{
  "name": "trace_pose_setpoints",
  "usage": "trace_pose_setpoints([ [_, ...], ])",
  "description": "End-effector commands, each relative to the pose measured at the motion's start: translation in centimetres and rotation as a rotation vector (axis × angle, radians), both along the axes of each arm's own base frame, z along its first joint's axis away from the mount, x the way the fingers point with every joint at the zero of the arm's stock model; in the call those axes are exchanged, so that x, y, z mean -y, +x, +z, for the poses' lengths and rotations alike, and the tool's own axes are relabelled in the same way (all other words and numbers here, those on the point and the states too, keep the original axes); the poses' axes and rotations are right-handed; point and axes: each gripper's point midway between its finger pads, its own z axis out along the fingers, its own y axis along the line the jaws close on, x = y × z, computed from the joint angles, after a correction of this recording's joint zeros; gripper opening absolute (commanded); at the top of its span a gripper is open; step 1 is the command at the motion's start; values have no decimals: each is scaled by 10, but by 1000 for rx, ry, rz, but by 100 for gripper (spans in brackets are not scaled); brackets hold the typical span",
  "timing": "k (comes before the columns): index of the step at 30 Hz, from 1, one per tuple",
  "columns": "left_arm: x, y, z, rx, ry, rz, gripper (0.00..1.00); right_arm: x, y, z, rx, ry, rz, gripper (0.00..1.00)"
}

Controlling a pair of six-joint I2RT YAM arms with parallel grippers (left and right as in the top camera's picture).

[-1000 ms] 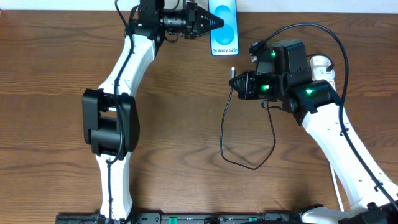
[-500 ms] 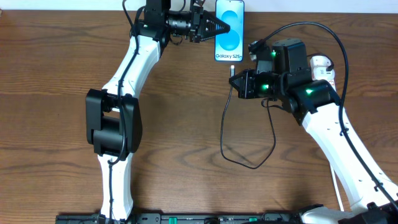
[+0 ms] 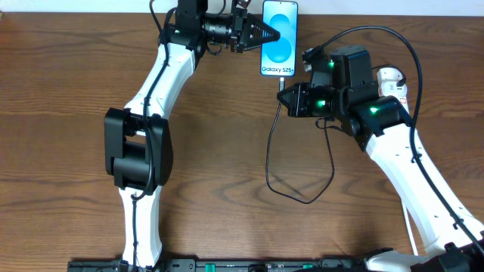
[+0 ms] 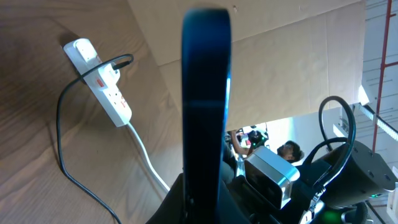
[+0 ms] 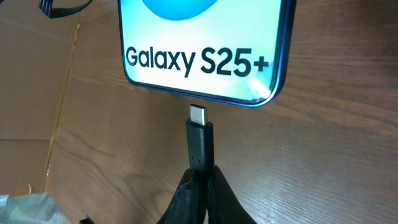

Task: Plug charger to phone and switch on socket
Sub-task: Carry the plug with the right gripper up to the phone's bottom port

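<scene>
The phone (image 3: 280, 38), blue screen with "Galaxy S25+" at its foot, is held at its left edge by my left gripper (image 3: 266, 32), which is shut on it at the table's far edge. My right gripper (image 3: 286, 97) is shut on the charger's black plug (image 3: 281, 85). In the right wrist view the plug (image 5: 199, 140) points at the middle of the phone's (image 5: 205, 43) bottom edge, a small gap short of it, pinched by the gripper (image 5: 200, 177). The cable loops down (image 3: 302, 200). The white socket (image 3: 393, 79) lies behind my right arm; it also shows in the left wrist view (image 4: 102, 81).
The wooden table (image 3: 212, 174) ends at a pale wall just behind the phone. The strip's thick white cord (image 4: 146, 155) trails from the socket. The black cable arcs over my right arm (image 3: 393, 38). My left arm's base (image 3: 171, 265) stands at bottom left.
My left gripper carried the phone right and slightly down, bringing its bottom edge close to the plug. My right gripper nudged the plug up and left toward it.
</scene>
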Motion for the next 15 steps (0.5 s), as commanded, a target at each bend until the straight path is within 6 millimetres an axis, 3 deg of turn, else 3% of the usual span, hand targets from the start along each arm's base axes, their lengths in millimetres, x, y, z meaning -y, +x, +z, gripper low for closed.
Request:
trace_pose_setpoints([
  [1,-3,-11,25,32,-23,-37,7,-10,-1,5,-6,28,26,1],
  [15,-3,-11,24,32,-22,-34,7,-14,0,6,2,43,40,1],
])
